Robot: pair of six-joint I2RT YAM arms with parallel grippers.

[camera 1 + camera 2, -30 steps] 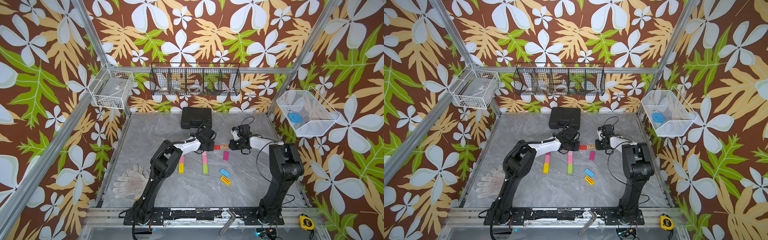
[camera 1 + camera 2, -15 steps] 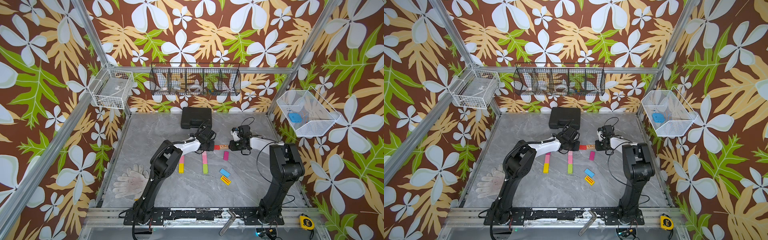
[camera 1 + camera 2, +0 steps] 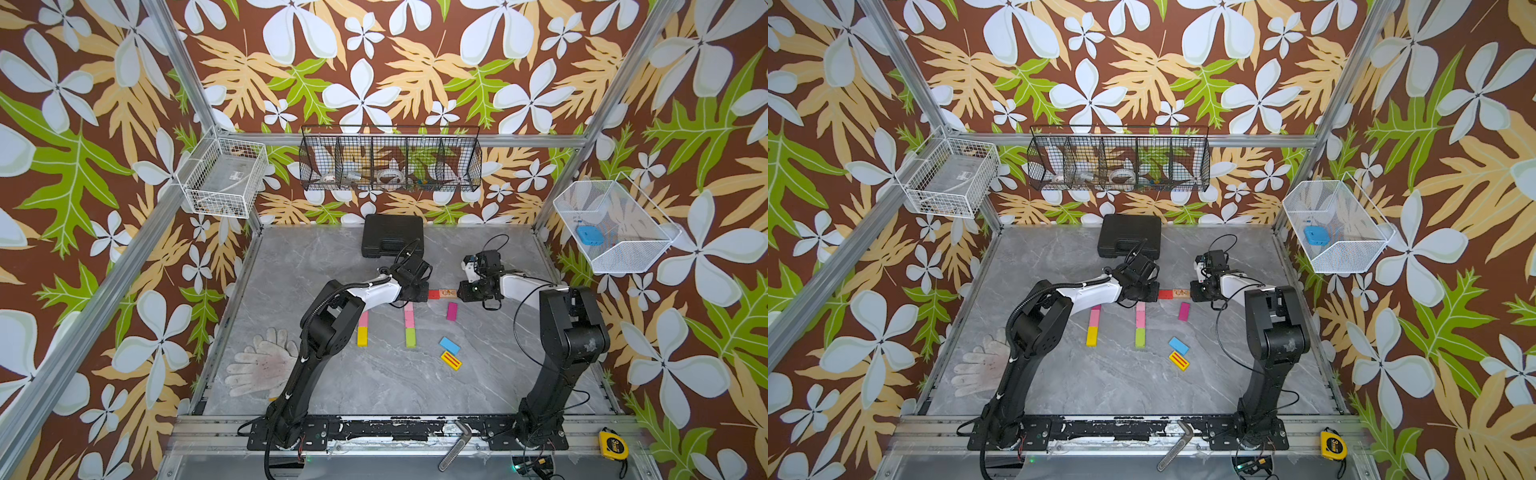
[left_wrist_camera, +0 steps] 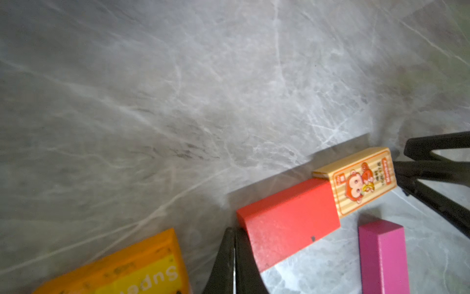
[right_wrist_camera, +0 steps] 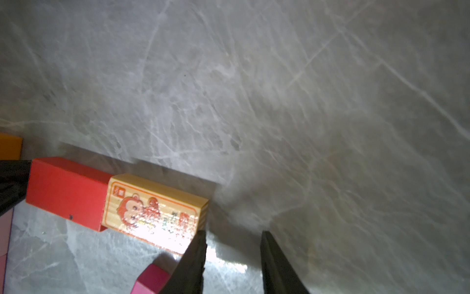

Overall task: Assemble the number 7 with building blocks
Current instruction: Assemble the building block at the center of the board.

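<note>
Brown wallpaper (image 3: 415, 83) printed with white flowers and green and tan leaves covers the walls. Aluminium frame posts (image 3: 183, 70) rise around an evenly lit grey marble-patterned bench (image 3: 374, 386).

**Left wrist view.** The orange block (image 4: 122, 264) is blurred and cut by the frame edge, so its yellow label reads only "Supe". The magenta block (image 4: 381, 257) also runs out of frame, its far end unseen. Only the tips of the left pincer (image 4: 233, 244) show.

**Right wrist view.** Glare washes out much of the print on the wooden block (image 5: 155, 211). One finger (image 5: 193, 262) of the right pincer (image 5: 232, 236) covers part of the magenta block, which the frame edge also cuts.

**Both top views.** The left arm (image 3: 374, 293) hides the far end of a pink block (image 3: 363, 321). The contents of the black wire basket (image 3: 453, 166) are too small to tell.
</note>
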